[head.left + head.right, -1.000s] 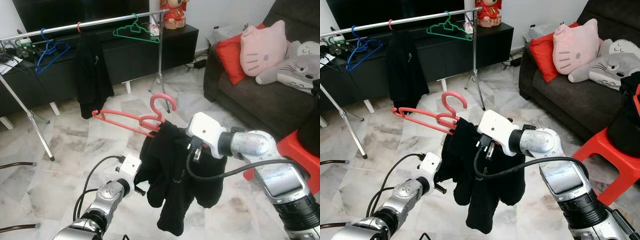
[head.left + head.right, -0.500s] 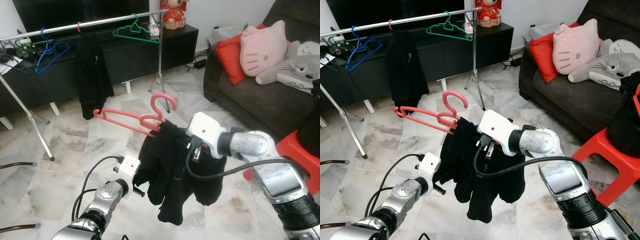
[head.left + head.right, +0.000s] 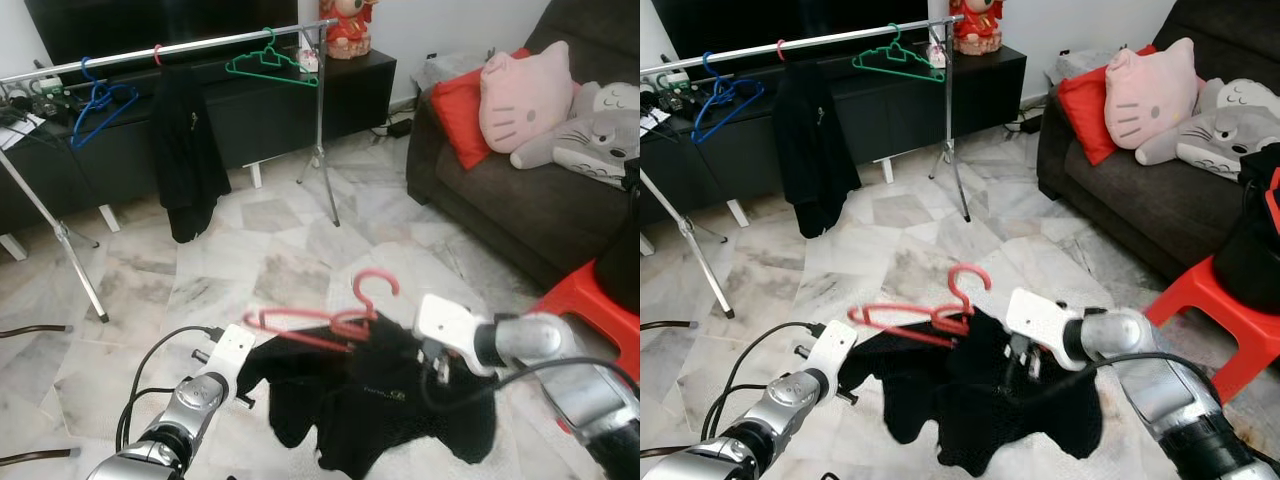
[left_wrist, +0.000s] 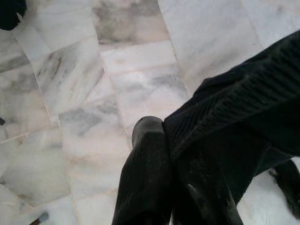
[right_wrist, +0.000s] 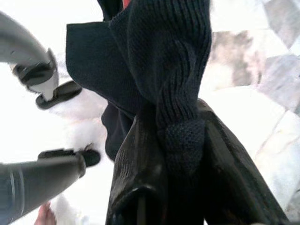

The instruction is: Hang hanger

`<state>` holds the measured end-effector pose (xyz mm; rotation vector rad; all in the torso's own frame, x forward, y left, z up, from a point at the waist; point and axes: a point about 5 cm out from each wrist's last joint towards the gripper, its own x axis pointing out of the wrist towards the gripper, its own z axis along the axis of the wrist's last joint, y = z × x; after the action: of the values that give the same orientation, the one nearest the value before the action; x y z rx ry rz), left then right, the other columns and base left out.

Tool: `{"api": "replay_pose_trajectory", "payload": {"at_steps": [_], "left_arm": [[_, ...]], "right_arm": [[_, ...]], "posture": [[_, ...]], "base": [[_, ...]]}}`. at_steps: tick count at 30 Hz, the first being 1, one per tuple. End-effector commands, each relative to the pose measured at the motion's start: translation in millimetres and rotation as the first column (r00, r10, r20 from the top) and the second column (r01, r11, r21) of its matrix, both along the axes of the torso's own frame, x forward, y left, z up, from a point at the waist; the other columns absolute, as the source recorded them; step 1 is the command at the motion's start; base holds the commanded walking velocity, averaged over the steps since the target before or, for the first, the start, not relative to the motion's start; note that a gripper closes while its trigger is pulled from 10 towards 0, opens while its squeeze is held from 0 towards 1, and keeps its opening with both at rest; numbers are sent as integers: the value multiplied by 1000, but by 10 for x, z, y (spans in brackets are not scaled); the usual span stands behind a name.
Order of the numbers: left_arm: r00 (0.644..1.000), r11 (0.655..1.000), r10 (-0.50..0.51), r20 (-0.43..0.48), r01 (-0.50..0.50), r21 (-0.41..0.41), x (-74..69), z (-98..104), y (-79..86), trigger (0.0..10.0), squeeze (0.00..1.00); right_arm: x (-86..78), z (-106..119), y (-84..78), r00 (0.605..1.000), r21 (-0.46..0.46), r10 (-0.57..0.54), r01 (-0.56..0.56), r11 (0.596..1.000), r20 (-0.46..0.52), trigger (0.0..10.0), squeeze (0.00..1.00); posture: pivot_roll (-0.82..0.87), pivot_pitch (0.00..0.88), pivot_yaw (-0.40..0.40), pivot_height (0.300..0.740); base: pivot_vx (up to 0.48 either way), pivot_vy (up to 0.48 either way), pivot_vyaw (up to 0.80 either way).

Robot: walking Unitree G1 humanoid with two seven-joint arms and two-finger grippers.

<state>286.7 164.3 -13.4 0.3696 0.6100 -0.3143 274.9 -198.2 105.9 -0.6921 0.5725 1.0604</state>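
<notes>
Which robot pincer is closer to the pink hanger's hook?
The right pincer. It pinches the black sweater just beside and below the pink hanger's hook. The left pincer grips the sweater's far edge, out past the hanger's other end.

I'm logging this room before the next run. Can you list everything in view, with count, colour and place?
Sweater: 1, black, stretched between both grippers, low over the floor.
Red hanger: 1, tucked into the sweater's top.
Rail: 1, silver, at the back.
Blue hanger: 1, on the rail.
Green hanger: 1, on the rail.
Black garment: 1, hanging from the rail.
Sofa: 1, dark, right.
Plush cushions: 2, pink and grey, on the sofa.
Stool: 1, red, right.
Left gripper: shut on the sweater.
Right gripper: shut on the sweater.
</notes>
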Motion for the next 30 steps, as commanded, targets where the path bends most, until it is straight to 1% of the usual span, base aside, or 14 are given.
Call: {"api": "replay_pose_trajectory", "payload": {"at_steps": [1,5,7,10,11,15,19,20,22,23,26,27,29,30], "left_arm": [[997,997,58,-43,-55,62,-77,-69,172,10000,0],[997,997,58,-42,-56,60,-67,-64,155,10000,0],[998,997,51,-34,-49,56,-41,-42,137,10000,0],[998,997,52,-29,-50,57,-24,-25,147,10000,0],[998,997,57,-22,-56,55,-6,-7,160,10000,0],[998,996,64,-20,-63,58,4,4,182,10000,0],[995,994,97,-7,-96,52,21,22,210,10000,0],[994,993,111,-5,-111,47,26,28,218,10000,0],[993,992,117,-5,-116,47,28,29,222,10000,0],[992,992,124,-5,-123,39,30,31,223,10000,0],[990,990,141,5,-141,27,45,47,231,10000,0],[989,988,150,10,-150,24,51,54,239,10000,0],[982,982,189,18,-189,5,76,82,275,10000,0],[980,981,196,20,-196,0,81,88,281,10000,0]], "right_arm": [[-11,69,-127,1000,-43,26,-25,999,4,0,0],[-51,32,-166,998,-81,60,-62,995,-22,0,0],[-52,-26,-221,997,-150,76,-79,986,-28,0,0],[-61,-37,-201,996,-124,81,-86,989,-41,0,0],[-88,-46,-179,992,-115,107,-114,987,-59,0,0],[-111,-50,-171,988,-118,139,-146,982,-64,0,0],[31,-8,-253,999,-119,36,-31,992,40,0,0],[97,11,-295,996,-120,-23,33,992,86,0,0],[151,23,-339,989,-123,-81,96,988,121,0,0],[188,27,-381,979,-110,-148,164,980,141,0,0],[208,7,-428,960,-88,-226,242,966,165,0,0],[205,-1,-430,956,-69,-242,256,964,168,0,0],[191,-21,-423,936,24,-311,311,950,165,0,0],[190,-23,-420,932,42,-324,322,946,162,0,0]], "posture": [[-175,16,-8,727],[-175,16,-8,727],[-173,15,-8,727],[-170,14,-7,727],[-166,12,-6,727],[-166,11,-6,727],[-168,11,-5,727],[-168,11,-5,727],[-168,11,-5,727],[-172,13,-5,727],[-167,11,-9,727],[-164,10,-9,727],[-157,9,-9,727],[-157,9,-9,727]], "base": [[0,0,0],[0,0,0],[0,0,0],[0,0,0],[0,0,0],[0,0,0],[0,0,0],[0,0,0],[0,0,0],[0,0,0],[0,0,0],[0,0,0],[0,0,0],[0,0,0]]}}
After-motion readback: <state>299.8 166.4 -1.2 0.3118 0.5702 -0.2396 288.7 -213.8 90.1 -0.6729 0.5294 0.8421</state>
